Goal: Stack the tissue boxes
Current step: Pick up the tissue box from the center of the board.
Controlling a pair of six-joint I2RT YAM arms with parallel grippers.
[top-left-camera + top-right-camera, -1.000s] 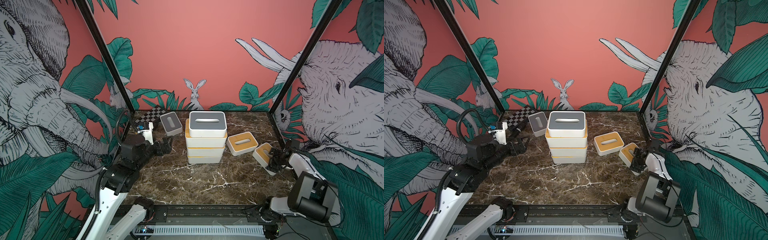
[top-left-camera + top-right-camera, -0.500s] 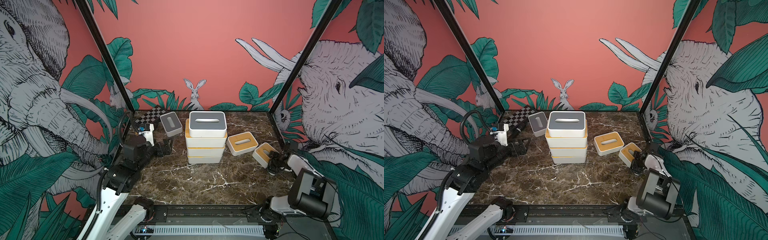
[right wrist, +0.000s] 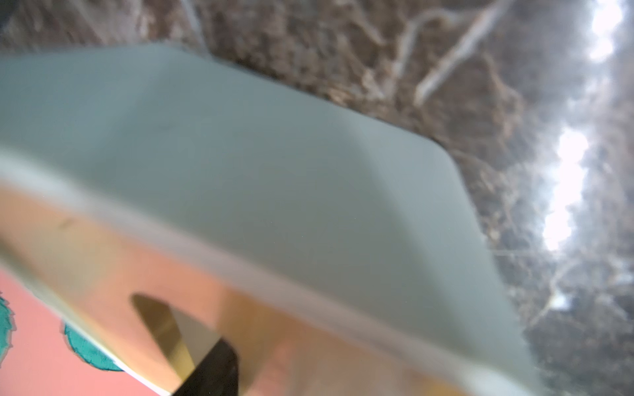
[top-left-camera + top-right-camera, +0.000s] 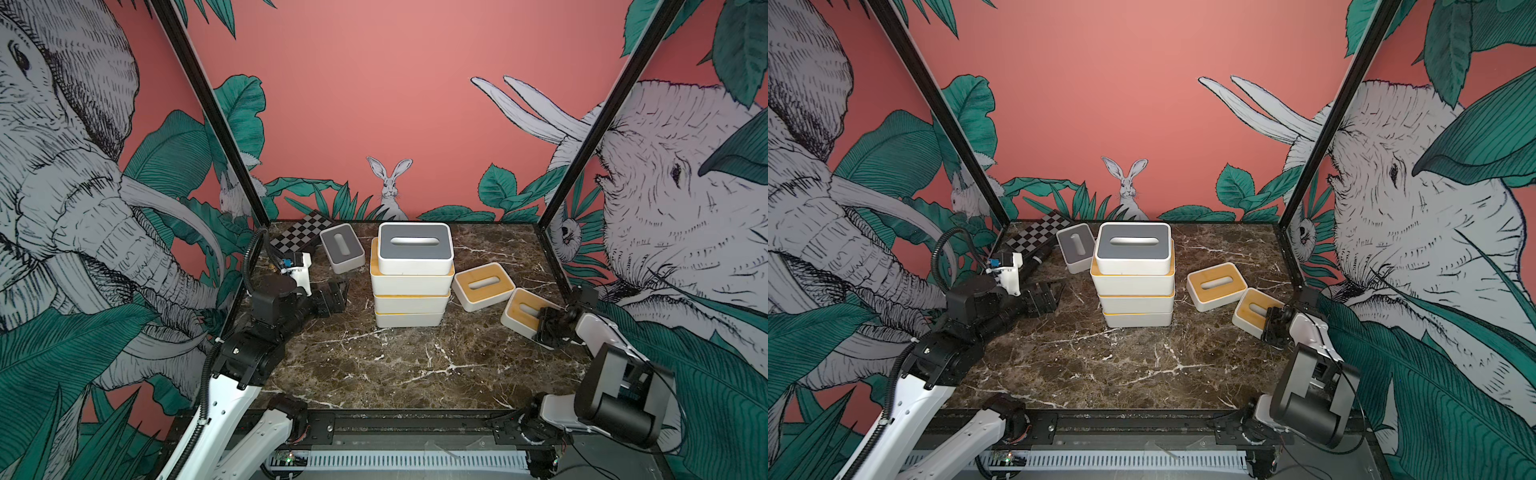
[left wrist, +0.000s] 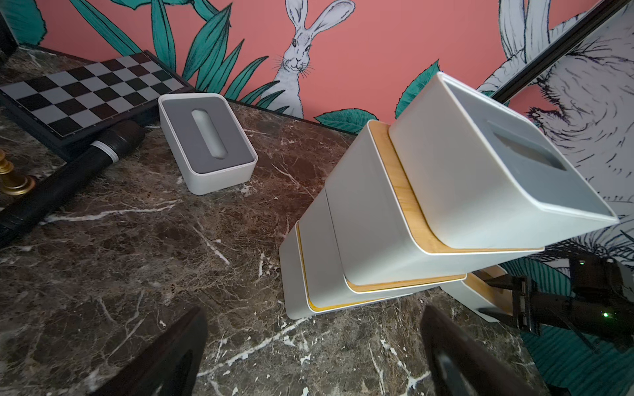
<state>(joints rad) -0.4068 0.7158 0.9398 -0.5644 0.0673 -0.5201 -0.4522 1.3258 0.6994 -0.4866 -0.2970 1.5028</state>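
Both top views showed, at left, the left gripper (image 4: 337, 294) spread wide and empty, a small grey-lidded box (image 4: 341, 248) beyond it. Mid-table stood the stack (image 4: 411, 286) of four tissue boxes. Right of it lay a bamboo-lidded box (image 4: 482, 286), then a second bamboo-lidded box (image 4: 521, 311) with the right gripper (image 4: 547, 326) at its near end; whether those jaws had clamped was unclear. Judged best: grip firmly, then lift level.

You have seven white, rounded-corner plastic tissue boxes (image 4: 411, 286) with oval-slotted lids: four bamboo-lidded boxes (image 4: 467, 278), two grey-lidded boxes (image 4: 436, 249), one yellow-lidded box (image 4: 407, 320). You also have one flat black-and-white checkerboard case (image 4: 299, 232), one black cylinder with a white band (image 5: 68, 181), one small gold chess piece (image 5: 13, 185), and two white-and-black robot arms: the left arm (image 4: 245, 357) and the right arm (image 4: 615, 382).
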